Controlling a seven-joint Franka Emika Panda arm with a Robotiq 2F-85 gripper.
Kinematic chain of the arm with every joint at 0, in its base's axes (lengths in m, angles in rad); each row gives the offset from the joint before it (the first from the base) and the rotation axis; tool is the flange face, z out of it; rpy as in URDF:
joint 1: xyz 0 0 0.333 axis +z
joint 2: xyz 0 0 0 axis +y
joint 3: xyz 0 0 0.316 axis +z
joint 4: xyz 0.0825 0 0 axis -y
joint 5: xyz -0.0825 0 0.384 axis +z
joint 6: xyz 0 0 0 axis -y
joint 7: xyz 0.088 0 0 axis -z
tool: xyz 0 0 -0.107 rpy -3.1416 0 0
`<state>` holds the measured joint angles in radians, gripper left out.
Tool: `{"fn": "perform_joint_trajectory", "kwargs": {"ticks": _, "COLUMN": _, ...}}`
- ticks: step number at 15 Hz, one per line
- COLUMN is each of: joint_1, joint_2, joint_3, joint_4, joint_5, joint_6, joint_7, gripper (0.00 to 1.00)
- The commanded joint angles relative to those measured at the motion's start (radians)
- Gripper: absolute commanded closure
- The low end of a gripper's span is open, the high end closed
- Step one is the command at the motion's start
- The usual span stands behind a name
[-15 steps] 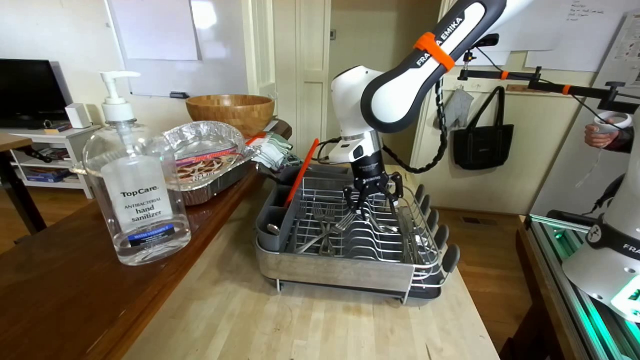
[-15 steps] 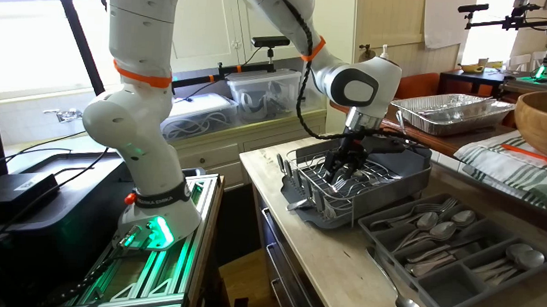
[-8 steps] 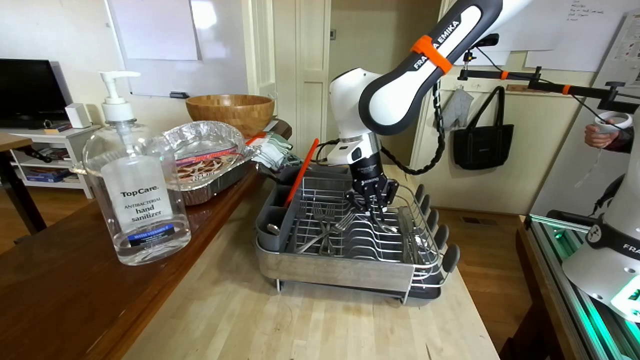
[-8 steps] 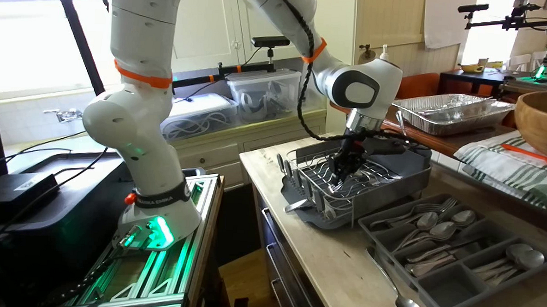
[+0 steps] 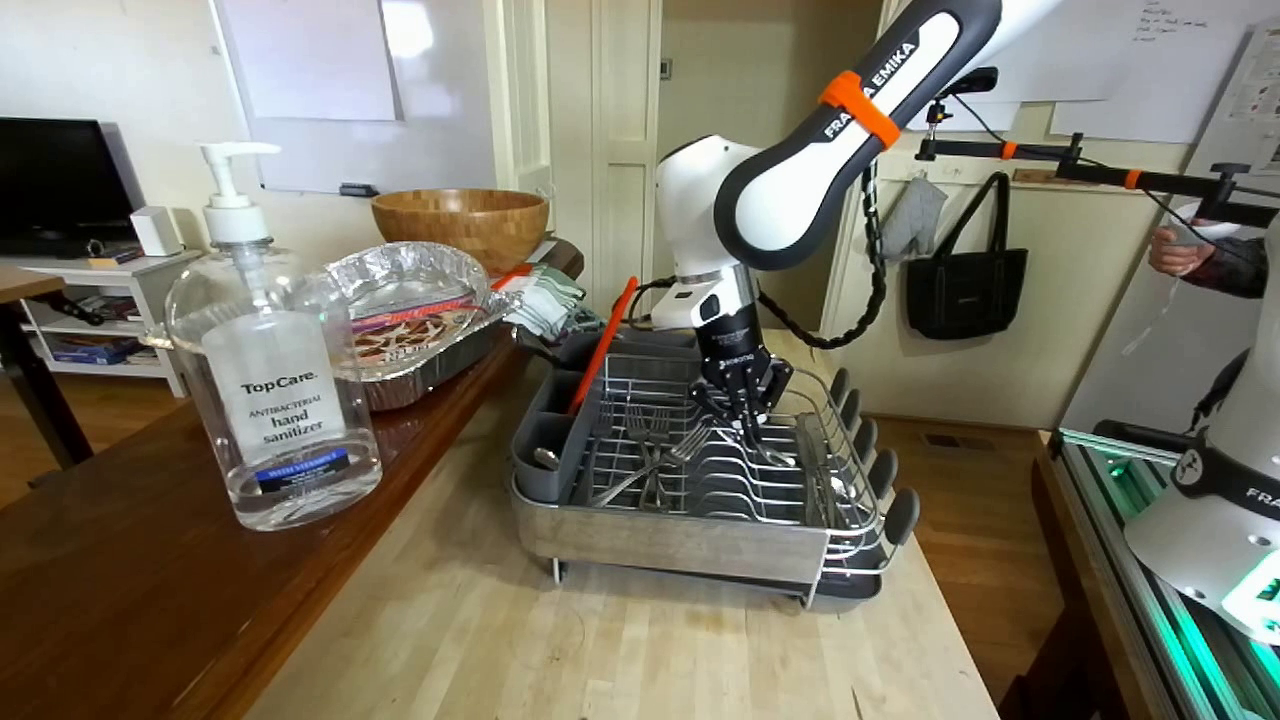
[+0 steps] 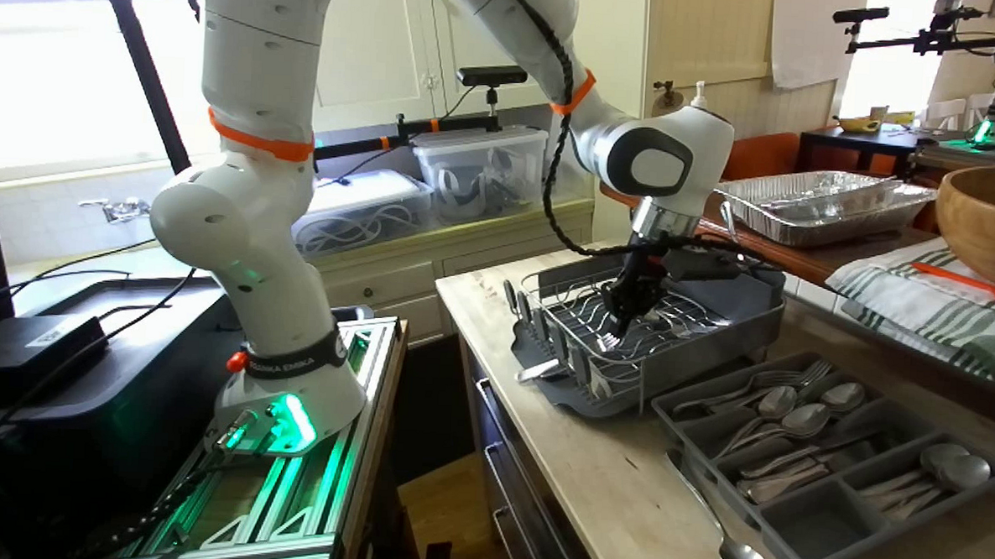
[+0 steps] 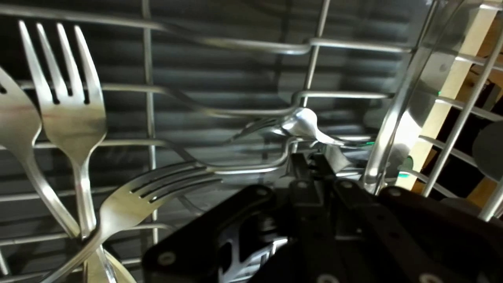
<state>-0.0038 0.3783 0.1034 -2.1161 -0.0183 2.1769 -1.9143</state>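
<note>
Several forks [image 7: 122,208] lie near the gripper [image 7: 311,158].

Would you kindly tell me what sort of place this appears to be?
Probably a kitchen, judging by the dish rack, the cutlery tray and what looks like a faucet by the window.

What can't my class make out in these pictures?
Wrist view: whether the gripper pinches anything; its own fingers hide that.
Wrist view: tine tips of the leftmost fork, cut off by the left edge.
In an exterior view: the lower end of the orange utensil, hidden by the caddy.
In an exterior view: handwriting, too small to read.
</note>
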Motion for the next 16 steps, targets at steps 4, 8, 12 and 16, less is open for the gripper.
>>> {"fn": "perform_joint_trajectory", "kwargs": {"ticks": 4, "joint_1": 0.000, "joint_2": -0.012, "joint_3": -0.004, "joint_4": 0.098, "joint_5": -0.048, "joint_6": -0.028, "joint_7": 0.009, "gripper": 0.98}}
{"fn": "perform_joint_trajectory", "kwargs": {"ticks": 8, "joint_1": 0.012, "joint_2": -0.048, "joint_3": -0.010, "joint_4": 0.166, "joint_5": -0.082, "joint_6": 0.016, "joint_7": 0.051, "gripper": 0.98}}
{"fn": "perform_joint_trajectory", "kwargs": {"ticks": 12, "joint_1": 0.024, "joint_2": -0.090, "joint_3": -0.012, "joint_4": 0.191, "joint_5": -0.104, "joint_6": 0.066, "joint_7": 0.121, "gripper": 0.98}}
{"fn": "perform_joint_trajectory", "kwargs": {"ticks": 16, "joint_1": 0.034, "joint_2": -0.147, "joint_3": -0.014, "joint_4": 0.183, "joint_5": -0.135, "joint_6": 0.038, "joint_7": 0.209, "gripper": 0.98}}
